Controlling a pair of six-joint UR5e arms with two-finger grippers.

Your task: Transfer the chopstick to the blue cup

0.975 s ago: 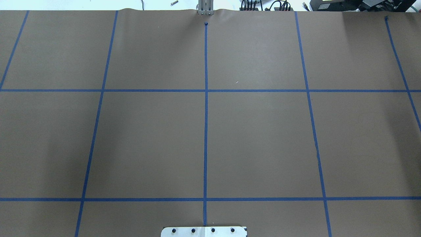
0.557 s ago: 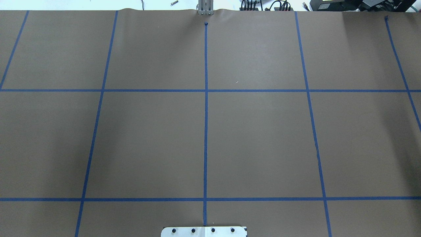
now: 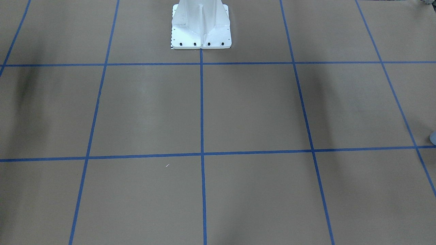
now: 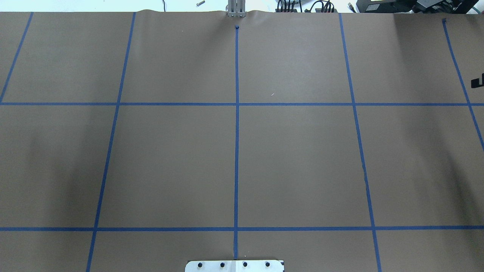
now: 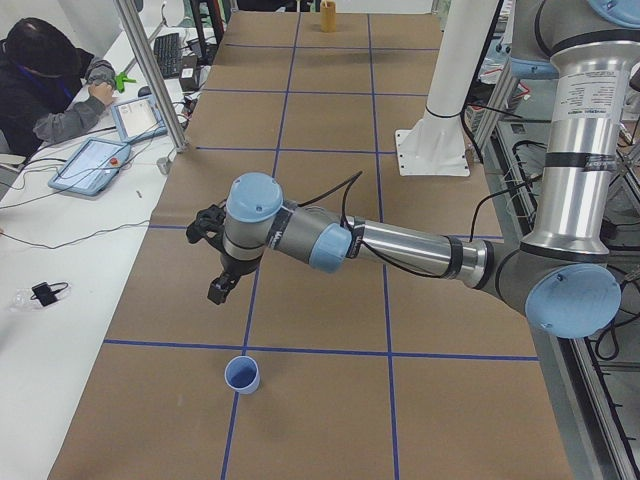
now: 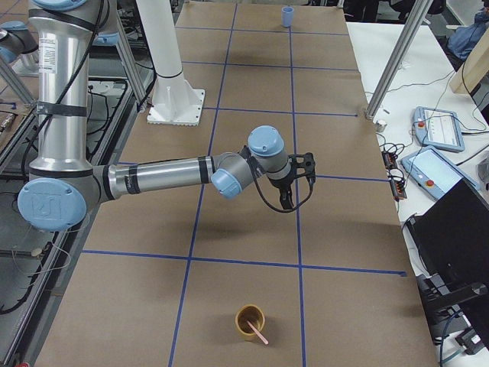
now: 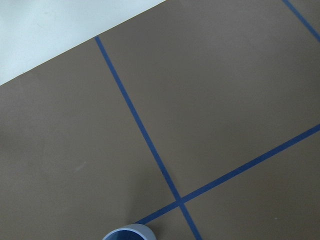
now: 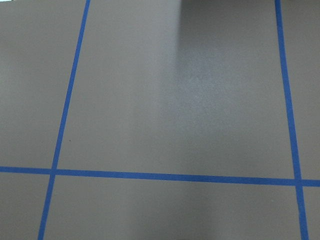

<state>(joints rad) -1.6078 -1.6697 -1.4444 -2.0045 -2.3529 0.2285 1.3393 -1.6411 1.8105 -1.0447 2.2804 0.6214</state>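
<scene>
The pale blue cup [image 5: 242, 375] stands upright on a blue tape line at the table's left end. Its rim shows at the bottom of the left wrist view [image 7: 129, 233] and it also shows small in the exterior right view [image 6: 287, 15]. The pink chopstick [image 6: 258, 330] leans inside a brown cup [image 6: 250, 319] at the table's right end. My left gripper [image 5: 212, 270] hangs above the table, short of the blue cup; I cannot tell if it is open. My right gripper [image 6: 296, 183] hovers well short of the brown cup; I cannot tell its state.
The table is covered in brown paper [image 4: 295, 162] with a blue tape grid. The white robot base [image 3: 201, 30] stands at the middle of the near side. An operator [image 5: 50, 85] with tablets sits along the far side. The brown cup also shows in the exterior left view [image 5: 328, 15].
In the overhead view a black piece of the right gripper has come in at the right edge. The shadow on the left side has shifted.
</scene>
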